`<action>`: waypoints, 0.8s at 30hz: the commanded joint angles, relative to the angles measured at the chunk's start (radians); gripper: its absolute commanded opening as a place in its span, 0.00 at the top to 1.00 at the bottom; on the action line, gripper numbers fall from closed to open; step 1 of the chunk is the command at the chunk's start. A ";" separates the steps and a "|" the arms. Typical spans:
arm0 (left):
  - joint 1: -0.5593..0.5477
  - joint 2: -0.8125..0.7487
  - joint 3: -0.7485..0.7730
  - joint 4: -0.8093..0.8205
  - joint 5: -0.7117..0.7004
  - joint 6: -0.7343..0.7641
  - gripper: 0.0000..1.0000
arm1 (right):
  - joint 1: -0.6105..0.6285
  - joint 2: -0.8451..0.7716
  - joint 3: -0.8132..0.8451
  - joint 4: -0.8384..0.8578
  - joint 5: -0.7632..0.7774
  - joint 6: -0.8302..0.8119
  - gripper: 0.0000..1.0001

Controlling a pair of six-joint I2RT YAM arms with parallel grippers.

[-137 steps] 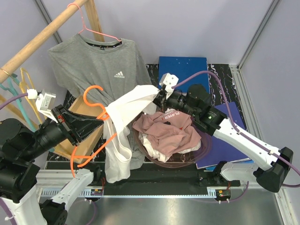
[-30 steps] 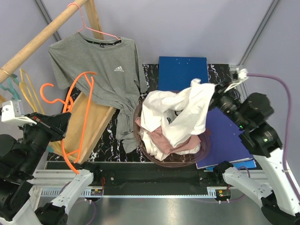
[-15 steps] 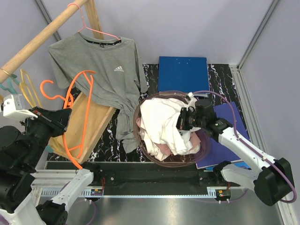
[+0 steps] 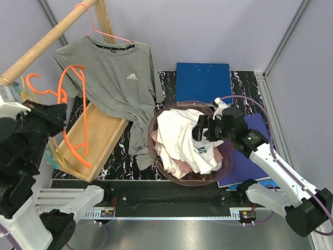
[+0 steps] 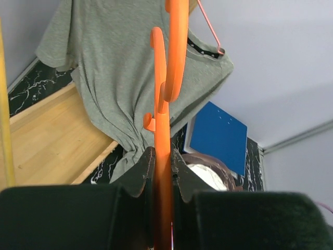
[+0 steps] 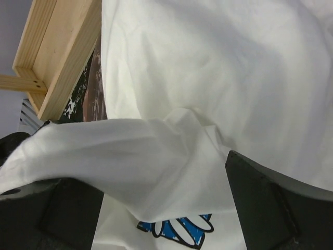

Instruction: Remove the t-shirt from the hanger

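Change since earlier frames: the white cotton t-shirt [image 4: 179,138] no longer hangs stretched between the two arms. It is off the orange plastic hanger [image 5: 177,47] and no longer lifted above the tub. It now lies bunched in the round maroon translucent tub [image 4: 195,182], centre of the top view, over pinkish cloth.

The right gripper [image 4: 200,131], clenched on the shirt a second ago, now has its jaws spread wide. In the right wrist view the two fingers sit at the lower corners of the frame with white cloth between and below them. A fold drapes over the finger at lower left, and a blue print shows at the bottom edge. The jaws are released, low over the right side of the pile.

The left gripper [image 5: 162,162] has moved up to the far left of the top view. Its jaws are clenched on the orange hanger's bar, with the hook end up. The hanger is bare and well apart from the white shirt.

Unchanged: grey logo t-shirt [image 4: 112,78] on the wooden rod [image 4: 47,39], upper left. Wooden tray [image 4: 99,133] below it on the black marbled surface [image 4: 117,161]. Blue folder [image 4: 203,80] behind the tub.
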 commanded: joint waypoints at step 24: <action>0.000 0.247 0.057 0.043 -0.725 0.224 1.00 | 0.002 -0.053 0.017 -0.091 0.083 -0.025 0.00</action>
